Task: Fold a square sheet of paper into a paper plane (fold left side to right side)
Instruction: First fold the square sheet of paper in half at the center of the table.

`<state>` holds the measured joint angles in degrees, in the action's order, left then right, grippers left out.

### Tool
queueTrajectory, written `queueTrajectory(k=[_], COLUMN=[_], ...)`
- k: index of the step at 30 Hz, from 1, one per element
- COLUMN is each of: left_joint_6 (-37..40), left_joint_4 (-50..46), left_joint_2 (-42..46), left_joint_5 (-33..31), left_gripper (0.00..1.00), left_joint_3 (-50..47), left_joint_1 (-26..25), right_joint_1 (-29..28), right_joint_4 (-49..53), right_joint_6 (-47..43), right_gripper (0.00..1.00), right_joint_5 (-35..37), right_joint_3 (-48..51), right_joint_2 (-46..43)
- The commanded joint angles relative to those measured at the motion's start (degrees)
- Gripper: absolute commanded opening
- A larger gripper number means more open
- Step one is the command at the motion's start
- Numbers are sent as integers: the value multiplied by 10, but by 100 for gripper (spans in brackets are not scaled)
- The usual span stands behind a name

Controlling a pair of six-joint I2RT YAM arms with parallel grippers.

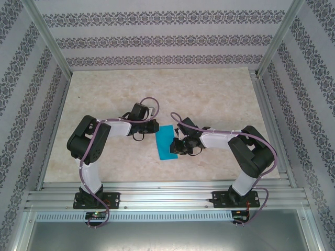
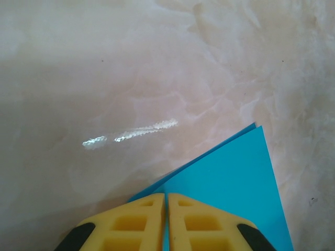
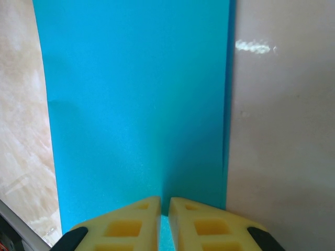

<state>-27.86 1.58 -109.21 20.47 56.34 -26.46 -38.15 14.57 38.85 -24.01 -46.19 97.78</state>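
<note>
at the near edge both arms rise from the metal rail (image 1: 167, 194) and bend inward, so their wrists meet over the middle of the table (image 1: 157, 89). the left claw (image 1: 153, 132) sits at the left side of the square sheet of paper (image 1: 167, 143), the right claw (image 1: 180, 147) at its right side. the sheet lies flat as a narrow strip, doubled over on itself, which suggests the left-to-right fold is already laid down. my reading is that the claws are placed there to press the layers flat and sharpen the crease.

in the left wrist view the left claw (image 2: 166, 222) has its yellow fingers (image 2: 138, 225) closed together, with one corner of the sheet (image 2: 230, 183) just ahead of them. two edges show there, slightly offset, so the layers do not match exactly. in the right wrist view the right claw (image 3: 165, 225) is likewise drawn together to a thin slit. the sheet (image 3: 136, 104) stretches away ahead of it, with a dark shadow line along its right edge.

a sliver of blue shows in each slit, yet the fingers are cut off by the frame, so i cannot tell whether either claw pinches the paper or merely bears down on it. from above, the claw bodies cover the spots where tips meet sheet. beyond lie bare marbled table and the patterned walls (image 1: 167, 36).
</note>
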Motion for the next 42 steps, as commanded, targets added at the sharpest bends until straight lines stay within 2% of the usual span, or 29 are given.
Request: queueTrajectory(k=[1, 18, 23, 29, 33, 37, 42], left_joint_6=[32, 75, 72, 29, -14, -66, -126], left_joint_4=[-25, -80, -87, -53, -16, 23, 62], left_joint_2=[-25, -25, 21, 126, 205, 258, 299], left_joint_5=[-76, -75, -55, -7, 41, 81, 63], left_gripper=[13, 18, 22, 29, 33, 34, 33], left_joint_3=[6, 58, 47, -44, -130, -195, -233], left_joint_1=[9, 87, 96, 97, 90, 55, -8], right_joint_1=[-3, -3, -6, -16, -16, -1, 22], right_joint_4=[78, 45, 11, -19, -23, 11, -7], right_joint_6=[-14, 0, 17, 41, 46, 16, 5], right_gripper=[16, 17, 17, 18, 21, 27, 27], right_joint_5=[64, 40, 21, 1, 7, 25, 3], right_joint_3=[21, 18, 25, 33, 30, 4, -17], right_joint_2=[29, 21, 8, -14, -54, -75, -62])
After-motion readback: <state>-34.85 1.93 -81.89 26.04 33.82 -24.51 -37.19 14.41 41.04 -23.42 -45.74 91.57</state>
